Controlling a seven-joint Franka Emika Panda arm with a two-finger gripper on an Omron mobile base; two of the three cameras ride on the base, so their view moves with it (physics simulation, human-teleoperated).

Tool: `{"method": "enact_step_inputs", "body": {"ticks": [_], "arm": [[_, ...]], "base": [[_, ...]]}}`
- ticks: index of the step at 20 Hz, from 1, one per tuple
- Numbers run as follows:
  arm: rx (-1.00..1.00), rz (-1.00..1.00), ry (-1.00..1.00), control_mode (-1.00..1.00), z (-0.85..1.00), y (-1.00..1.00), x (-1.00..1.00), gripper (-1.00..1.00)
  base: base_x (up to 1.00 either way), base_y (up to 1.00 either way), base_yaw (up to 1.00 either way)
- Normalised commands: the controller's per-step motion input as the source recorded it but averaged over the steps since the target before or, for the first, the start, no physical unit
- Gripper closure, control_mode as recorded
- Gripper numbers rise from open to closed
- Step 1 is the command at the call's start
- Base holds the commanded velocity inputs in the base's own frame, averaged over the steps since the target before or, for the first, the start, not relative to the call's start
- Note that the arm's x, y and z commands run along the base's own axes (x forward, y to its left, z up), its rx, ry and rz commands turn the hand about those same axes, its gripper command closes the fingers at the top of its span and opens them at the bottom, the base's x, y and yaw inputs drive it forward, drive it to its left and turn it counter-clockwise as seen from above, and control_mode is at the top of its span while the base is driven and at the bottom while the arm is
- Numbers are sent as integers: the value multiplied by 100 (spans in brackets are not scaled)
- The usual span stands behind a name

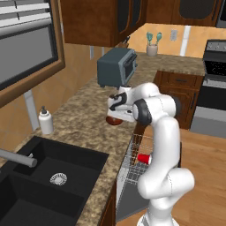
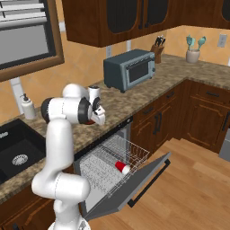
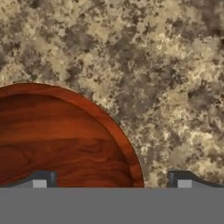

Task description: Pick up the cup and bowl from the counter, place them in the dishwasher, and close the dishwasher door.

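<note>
The dark reddish-brown bowl (image 1: 115, 120) rests on the granite counter (image 1: 84, 123) right under my gripper (image 1: 117, 114). In the hand view the bowl (image 3: 65, 140) looms large at the lower left, and my gripper (image 3: 111, 181) is open, its fingertips (image 3: 40, 181) spread wide with the bowl's right rim between them. The red cup (image 2: 121, 167) lies on its side in the dishwasher's wire rack (image 2: 112, 155), also the red cup (image 1: 144, 158) from the left. The grey dishwasher door (image 2: 134, 182) hangs dropped open.
A grey toaster oven (image 2: 130, 69) stands on the counter behind the bowl. A white soap bottle (image 1: 45, 121) stands by the black sink (image 1: 53, 176). The stove (image 1: 214, 88) is at the far right. A knife block (image 2: 157, 47) and utensil holder (image 2: 193, 51) sit at the back.
</note>
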Motion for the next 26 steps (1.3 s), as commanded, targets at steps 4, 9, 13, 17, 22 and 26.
{"method": "enact_step_inputs", "body": {"ticks": [4, 9, 13, 17, 22, 26], "arm": [[0, 2, -3, -100, -21, 20, 1, 100], [0, 0, -12, -100, -2, 5, 0, 100], [0, 1, -20, -100, 14, -8, -48, 100], [4, -3, -27, -100, 4, -35, -100, 100], [9, -5, -33, -100, 5, -22, -100, 100], [9, -1, -9, -100, 30, -66, -97, 100]], "base": [[0, 0, 0], [0, 0, 0], [0, 0, 0], [0, 0, 0], [0, 0, 0], [0, 0, 0]]}}
